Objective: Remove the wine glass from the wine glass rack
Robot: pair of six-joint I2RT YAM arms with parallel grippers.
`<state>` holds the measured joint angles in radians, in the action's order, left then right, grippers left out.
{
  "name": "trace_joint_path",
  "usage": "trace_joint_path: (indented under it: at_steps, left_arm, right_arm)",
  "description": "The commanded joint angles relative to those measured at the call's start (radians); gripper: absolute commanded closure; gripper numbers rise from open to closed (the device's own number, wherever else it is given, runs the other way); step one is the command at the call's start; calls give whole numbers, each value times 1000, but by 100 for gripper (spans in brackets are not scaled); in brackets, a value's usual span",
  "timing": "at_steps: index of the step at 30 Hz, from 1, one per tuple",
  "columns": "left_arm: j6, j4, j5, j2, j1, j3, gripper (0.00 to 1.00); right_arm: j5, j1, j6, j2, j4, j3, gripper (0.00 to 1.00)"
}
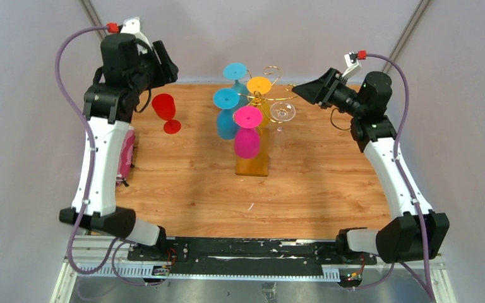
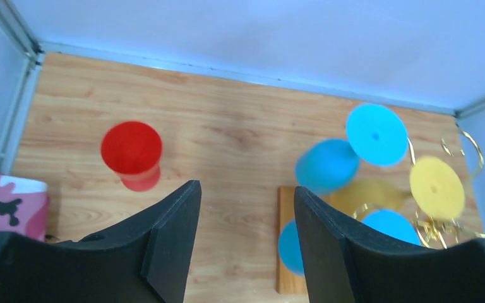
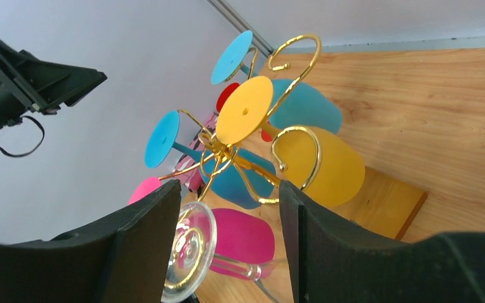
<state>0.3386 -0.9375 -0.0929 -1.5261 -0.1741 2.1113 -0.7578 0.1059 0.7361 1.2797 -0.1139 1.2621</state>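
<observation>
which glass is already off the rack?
The red glass, standing upright on the table left of the rack; the other glasses hang inverted from it.

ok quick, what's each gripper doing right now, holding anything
Left gripper: open, holding nothing.
Right gripper: open, holding nothing.

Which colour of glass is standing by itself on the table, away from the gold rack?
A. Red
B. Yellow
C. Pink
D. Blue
A: the red glass stands upright on the table, well to the left of the wine glass rack, where the other coloured glasses hang upside down.
</observation>
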Motion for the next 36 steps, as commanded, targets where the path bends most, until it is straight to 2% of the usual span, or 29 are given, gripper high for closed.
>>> trace_joint_path:
  at_steps: [1, 6, 12, 18, 23, 27, 36]
  left_arm:
    - [50, 280, 137, 185, -23, -303, 38]
    - [95, 406, 236, 329, -36, -497, 37]
    - [131, 501, 295, 417, -62, -631, 37]
    - [137, 483, 278, 450, -64, -654, 37]
    - [145, 481, 283, 465, -64, -668, 37]
    - [139, 468, 267, 478, -64, -674, 37]
    - [137, 471, 249, 489, -64, -689, 37]
  right_arm:
    - [-6, -14, 31, -87, -31, -66, 37]
    - [-2, -13, 11, -195, 62, -102, 37]
    - [-58, -4, 91, -244, 33, -171, 39]
    - [-42, 2, 101, -242, 25, -211, 41]
    - [-80, 3, 248, -207, -155, -280, 43]
    - [-102, 10, 300, -180, -204, -276, 46]
    - [-115, 45, 335, -152, -211, -246, 58]
